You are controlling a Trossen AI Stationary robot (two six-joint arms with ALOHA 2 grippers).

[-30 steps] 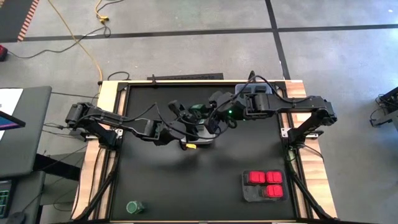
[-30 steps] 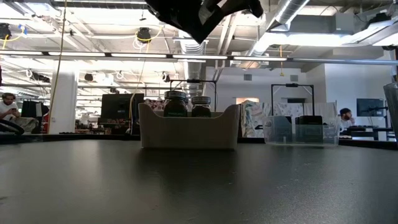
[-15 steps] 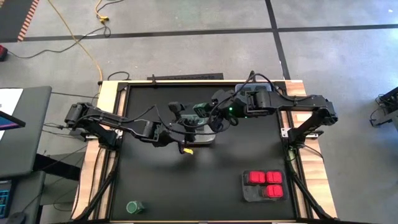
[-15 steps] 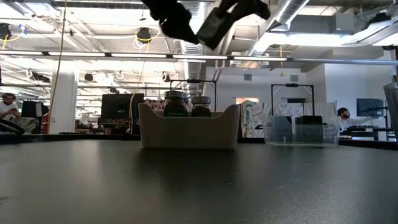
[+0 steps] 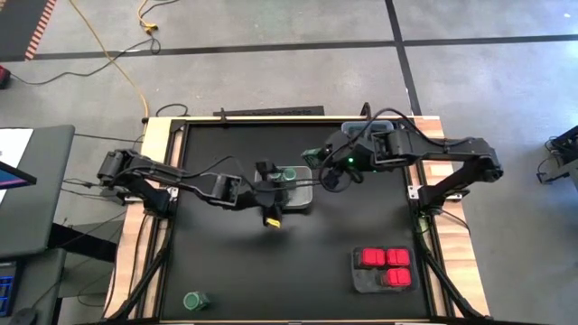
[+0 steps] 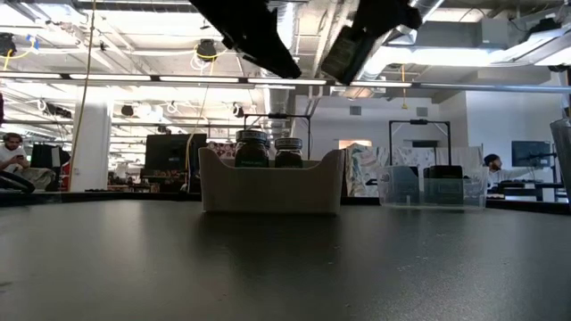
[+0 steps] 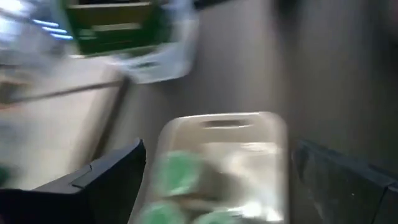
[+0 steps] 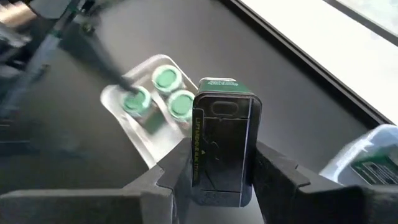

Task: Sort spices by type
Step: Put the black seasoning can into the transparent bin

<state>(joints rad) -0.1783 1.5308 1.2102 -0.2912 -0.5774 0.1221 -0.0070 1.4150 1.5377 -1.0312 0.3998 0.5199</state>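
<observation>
1. Separating: the two arms, close together a second ago, have drawn apart above the beige tray [image 5: 302, 194].
2. Right gripper [image 8: 221, 180] fingers clamp a dark tin [image 8: 222, 146], lifted rightward.
3. Left gripper [image 5: 271, 191] fingers spread wide, empty, over the green-lidded jars [image 8: 163, 93]; handover apparently complete.

A dark squarish tin [image 8: 221, 149] with a greenish top stands upright, clamped between two dark fingers [image 8: 169, 175], above and beside the pale tray [image 8: 140, 127] holding three round green-lidded jars [image 8: 166, 79], while three red boxes [image 5: 385, 264] and one lone green-lidded jar [image 5: 194, 300] lie well apart from that tray.
</observation>
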